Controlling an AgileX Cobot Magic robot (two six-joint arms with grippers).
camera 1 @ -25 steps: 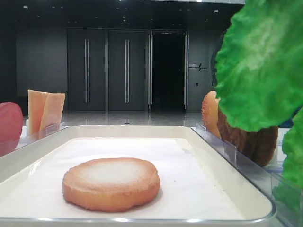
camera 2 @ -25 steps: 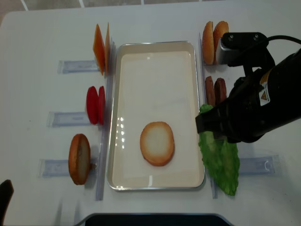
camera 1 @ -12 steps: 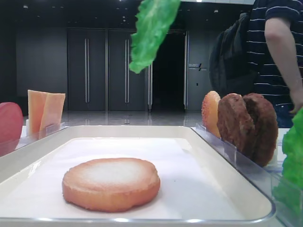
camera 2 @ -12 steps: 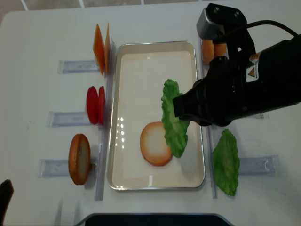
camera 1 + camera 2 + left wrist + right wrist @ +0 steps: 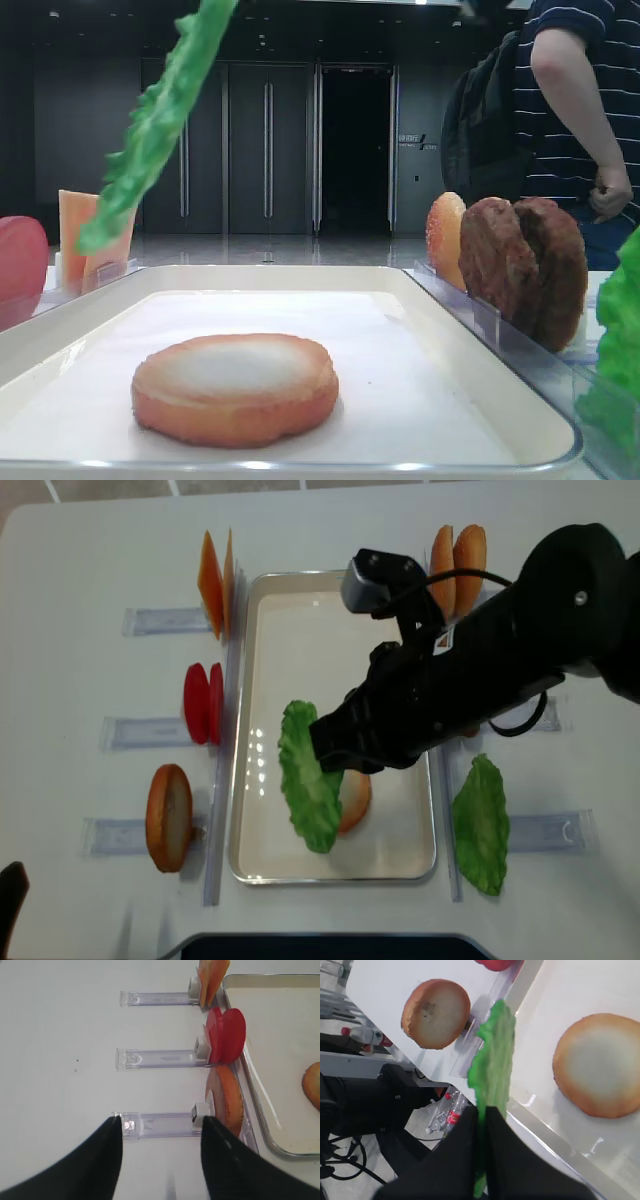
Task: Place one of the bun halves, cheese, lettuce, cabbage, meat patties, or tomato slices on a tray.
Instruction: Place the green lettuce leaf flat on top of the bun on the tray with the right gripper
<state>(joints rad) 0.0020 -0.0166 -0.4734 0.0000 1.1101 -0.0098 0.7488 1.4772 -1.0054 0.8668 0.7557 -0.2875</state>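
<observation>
My right gripper (image 5: pixel 482 1116) is shut on the lettuce (image 5: pixel 495 1055), a frilly green leaf (image 5: pixel 308 780) that hangs above the left half of the cream tray (image 5: pixel 300 610). In the high exterior view the lettuce (image 5: pixel 160 120) dangles high over the tray's left rim. One bun half (image 5: pixel 235 388) lies flat on the tray liner; from above, the leaf and arm partly cover it (image 5: pixel 355 798). My left gripper (image 5: pixel 161 1130) is open and holds nothing. It hovers over the table by a clear holder (image 5: pixel 157 1125), left of the tray.
Cheese (image 5: pixel 215 575), tomato slices (image 5: pixel 203 702) and a bun half (image 5: pixel 168 818) stand in holders left of the tray. Bun halves (image 5: pixel 458 568), meat patties (image 5: pixel 525 270) and another green leaf (image 5: pixel 482 825) are on its right. A person (image 5: pixel 570 110) stands behind.
The right gripper has carried the lettuce leftward from the right-hand holders, across the tray, to above the tray's left half. The left gripper has stayed open and has not moved.
</observation>
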